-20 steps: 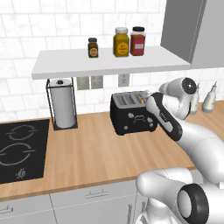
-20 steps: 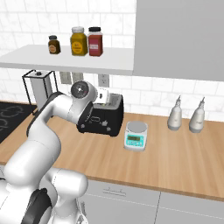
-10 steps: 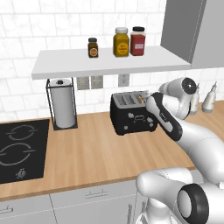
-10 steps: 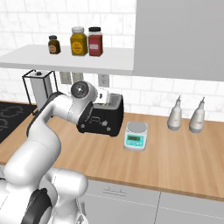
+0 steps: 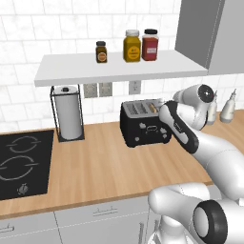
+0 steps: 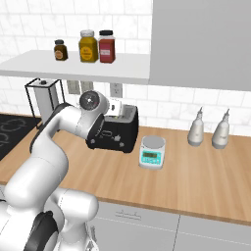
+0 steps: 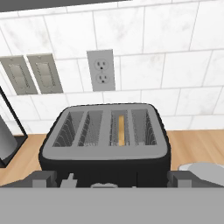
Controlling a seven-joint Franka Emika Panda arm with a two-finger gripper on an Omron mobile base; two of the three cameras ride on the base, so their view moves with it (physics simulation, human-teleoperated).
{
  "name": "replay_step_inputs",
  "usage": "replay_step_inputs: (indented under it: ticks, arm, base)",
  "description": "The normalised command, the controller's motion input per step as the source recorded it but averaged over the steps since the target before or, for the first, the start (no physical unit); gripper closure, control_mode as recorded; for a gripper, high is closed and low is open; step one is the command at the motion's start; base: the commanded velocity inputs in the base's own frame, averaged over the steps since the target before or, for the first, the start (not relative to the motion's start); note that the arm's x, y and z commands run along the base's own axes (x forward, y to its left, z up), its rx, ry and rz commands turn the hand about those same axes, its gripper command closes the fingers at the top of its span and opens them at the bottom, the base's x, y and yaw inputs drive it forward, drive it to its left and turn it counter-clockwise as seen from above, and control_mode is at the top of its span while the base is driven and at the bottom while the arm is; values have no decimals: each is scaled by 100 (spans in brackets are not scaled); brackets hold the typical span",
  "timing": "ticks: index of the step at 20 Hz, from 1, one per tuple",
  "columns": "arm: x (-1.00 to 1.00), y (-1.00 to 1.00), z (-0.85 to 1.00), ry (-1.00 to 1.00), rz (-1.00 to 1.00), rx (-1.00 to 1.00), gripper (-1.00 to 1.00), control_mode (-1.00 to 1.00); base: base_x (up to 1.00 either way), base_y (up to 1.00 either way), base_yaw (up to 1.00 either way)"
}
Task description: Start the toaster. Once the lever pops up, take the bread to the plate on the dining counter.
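Note:
The black toaster (image 5: 144, 127) stands on the wooden worktop against the tiled wall, also seen from the right (image 6: 113, 135). In the hand view I look down on its four slots (image 7: 105, 129). The bread (image 7: 121, 130) stands edge-up deep in the third slot from the left, and its pale top edge (image 5: 153, 106) shows in the left base view. My gripper (image 7: 111, 180) is open and hovers just above the toaster's front edge, with its dark fingertips (image 7: 43, 178) wide apart and nothing between them. The plate and the dining counter are out of view.
A paper towel holder (image 5: 69, 119) and a black cooktop (image 5: 19, 162) lie left of the toaster. To its right are a small kitchen scale (image 6: 152, 152) and two pale bottles (image 6: 196, 130). A shelf with three jars (image 5: 133, 45) hangs above it.

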Motion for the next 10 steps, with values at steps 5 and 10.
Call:
replay_step_inputs:
  ticks: [5, 10]
  arm:
    - [0, 0, 0, 0, 0, 0, -100, -100]
    - [0, 0, 0, 0, 0, 0, -100, -100]
  base:
    - [0, 0, 0]
    - [0, 0, 0]
